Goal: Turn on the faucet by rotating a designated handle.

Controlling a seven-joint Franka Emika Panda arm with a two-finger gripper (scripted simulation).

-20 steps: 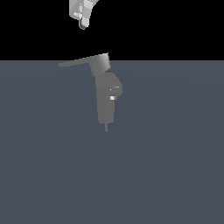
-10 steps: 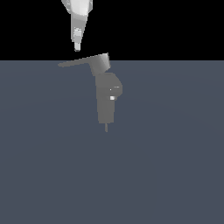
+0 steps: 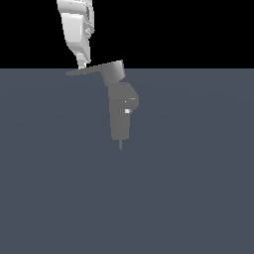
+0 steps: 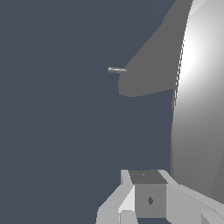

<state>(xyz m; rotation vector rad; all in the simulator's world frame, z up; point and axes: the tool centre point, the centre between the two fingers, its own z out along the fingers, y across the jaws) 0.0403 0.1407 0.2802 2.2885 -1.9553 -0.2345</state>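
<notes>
The faucet (image 3: 120, 116) is a matte grey upright column with a rounded bulge (image 3: 132, 100) and a thin pin (image 3: 120, 145) at its low end. The handle (image 3: 89, 70) is a long flat grey lever that tapers toward the exterior view's left and joins a blocky hub (image 3: 115, 72) on top of the column. My white gripper (image 3: 82, 64) comes down from above. Its fingers look pressed together in a narrow tip, right at the lever's upper side near its thin end. In the wrist view the faucet body (image 4: 148, 70) and the pin (image 4: 116, 69) show.
A flat dark blue-grey floor (image 3: 198, 188) spreads around the faucet, with black background above it. In the wrist view a large pale surface (image 4: 197, 113) fills one side close to the camera, and parts of my hand (image 4: 148, 199) show at the edge.
My gripper has come down from the top of the exterior view and slightly toward the lever, and its tip is now at the lever's thin end. The handle has not visibly moved.
</notes>
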